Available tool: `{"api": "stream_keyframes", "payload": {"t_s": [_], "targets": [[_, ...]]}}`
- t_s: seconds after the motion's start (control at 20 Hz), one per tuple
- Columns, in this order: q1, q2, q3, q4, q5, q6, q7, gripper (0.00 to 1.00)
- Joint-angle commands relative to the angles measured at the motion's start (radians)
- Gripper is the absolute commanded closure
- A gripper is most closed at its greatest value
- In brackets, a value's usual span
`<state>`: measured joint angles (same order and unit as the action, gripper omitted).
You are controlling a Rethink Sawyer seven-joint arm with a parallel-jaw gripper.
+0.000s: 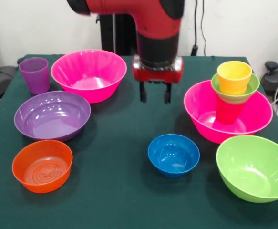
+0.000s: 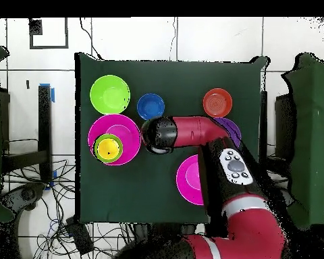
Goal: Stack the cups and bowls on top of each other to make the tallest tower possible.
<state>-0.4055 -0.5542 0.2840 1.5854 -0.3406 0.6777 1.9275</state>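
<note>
My gripper [image 1: 155,93] hangs open and empty above the middle of the table, between the two hot pink bowls. The right pink bowl [image 1: 206,130] holds a tower: the red cup [image 1: 228,112], the small green bowl [image 1: 246,91] on it, and the yellow-orange cup [image 1: 234,77] in that bowl. The purple cup [image 1: 35,75] stands at the far left beside the empty pink bowl [image 1: 88,75]. The wide purple bowl [image 1: 52,115], orange bowl [image 1: 42,165], small blue bowl [image 1: 173,154] and lime green bowl [image 1: 254,168] stand apart. In the overhead view the tower [image 2: 109,148] shows left of my wrist.
The table [image 1: 124,191] is covered in dark green cloth. In the overhead view my arm [image 2: 205,131] lies across the purple bowl [image 2: 232,125] and hides the purple cup. Cables lie on the floor beyond the table's edges.
</note>
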Motion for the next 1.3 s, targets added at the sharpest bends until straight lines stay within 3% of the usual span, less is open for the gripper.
{"api": "stream_keyframes", "payload": {"t_s": [0.05,0.4,1.1,1.3], "targets": [[0.065,0.168,0.029,-0.327,-0.073,0.174,-0.119,0.0],[0.096,0.239,0.01,-0.479,-0.095,0.249,-0.15,0.0],[0.07,0.283,0.006,-0.496,-0.146,0.187,-0.206,0.0],[0.053,0.342,0.027,-0.513,-0.137,0.172,-0.194,0.0]]}}
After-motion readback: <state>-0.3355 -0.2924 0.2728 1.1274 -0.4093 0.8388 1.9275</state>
